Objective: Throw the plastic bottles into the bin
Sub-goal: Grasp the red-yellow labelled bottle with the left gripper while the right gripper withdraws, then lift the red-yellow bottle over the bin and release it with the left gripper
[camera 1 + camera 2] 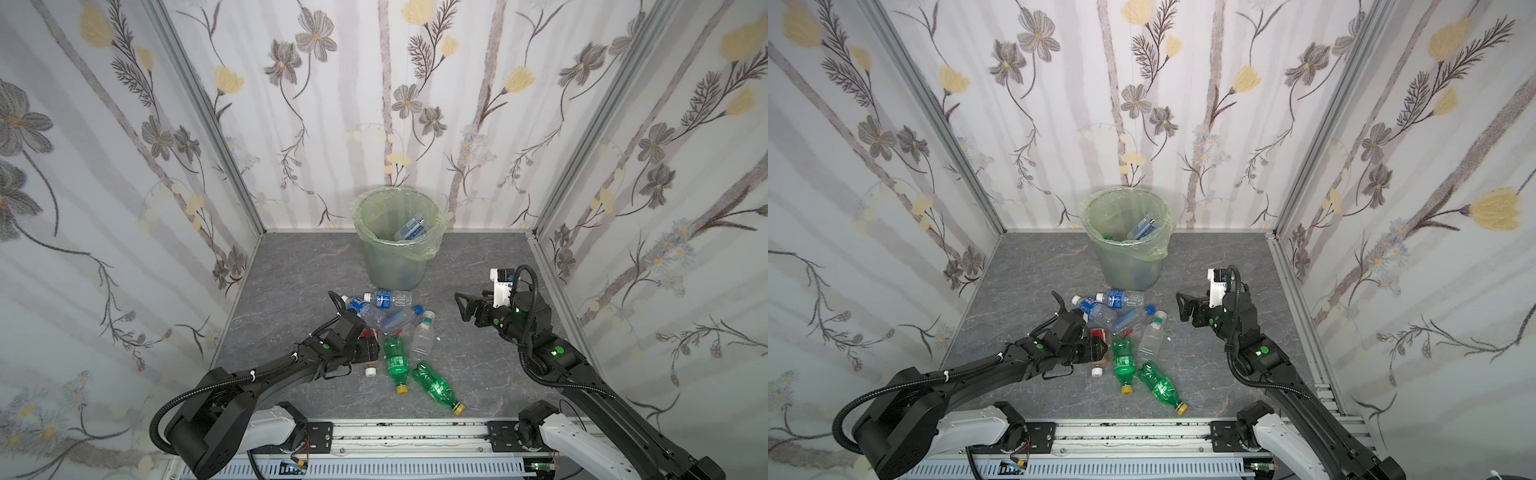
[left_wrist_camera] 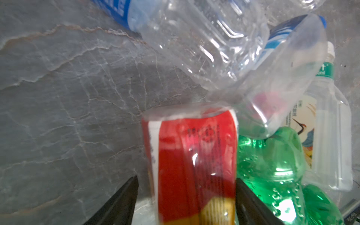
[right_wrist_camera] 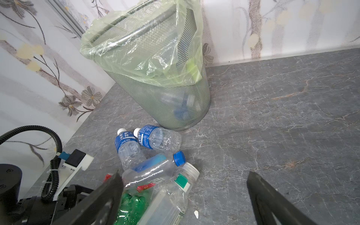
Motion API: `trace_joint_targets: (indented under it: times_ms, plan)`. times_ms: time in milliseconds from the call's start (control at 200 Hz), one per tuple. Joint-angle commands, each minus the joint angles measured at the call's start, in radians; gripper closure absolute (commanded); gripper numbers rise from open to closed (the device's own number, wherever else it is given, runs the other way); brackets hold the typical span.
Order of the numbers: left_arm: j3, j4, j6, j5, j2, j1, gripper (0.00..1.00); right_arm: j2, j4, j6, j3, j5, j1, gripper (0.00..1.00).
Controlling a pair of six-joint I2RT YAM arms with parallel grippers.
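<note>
The bin [image 1: 392, 266], mesh-walled with a green bag, stands at the back wall and holds a blue-labelled bottle [image 1: 411, 228]. Several plastic bottles lie heaped in front of it: clear ones with blue labels [image 1: 384, 298], a clear one with a white cap [image 1: 423, 338] and two green ones [image 1: 395, 360]. My left gripper [image 2: 186, 178] is low in the heap and open, its jaws either side of a red-labelled bottle [image 2: 194, 161]; one finger touches it and the other stands a little off. My right gripper [image 1: 461, 307] hangs wide open to the right of the heap with nothing in it.
Flowered walls close in the grey stone floor [image 1: 478, 374] on three sides. A metal rail [image 1: 407, 434] runs along the front edge. In the right wrist view the bin [image 3: 167, 101] stands beyond the heap, with bare floor [image 3: 282, 126] beside it.
</note>
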Motion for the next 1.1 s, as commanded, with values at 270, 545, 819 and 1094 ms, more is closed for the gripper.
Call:
trace_joint_targets:
  times_ms: [270, 545, 819, 1094]
  plan:
    - [-0.062, 0.041, -0.058, -0.074, -0.070, 0.000, 0.53, -0.017, 0.024, 0.012, -0.039, -0.010, -0.002, 0.00]
    - [-0.052, -0.011, -0.095, -0.119, -0.396, -0.001, 0.56, -0.056, -0.062, 0.024, -0.100, -0.034, -0.002, 0.02]
    - [0.294, -0.049, 0.029, -0.208, -0.445, 0.017, 0.51, -0.120, -0.097, 0.055, -0.170, -0.042, 0.001, 0.04]
    - [1.163, -0.049, 0.128, -0.033, 0.224, 0.133, 0.45, -0.177, -0.174, 0.089, -0.184, -0.044, 0.027, 0.07]
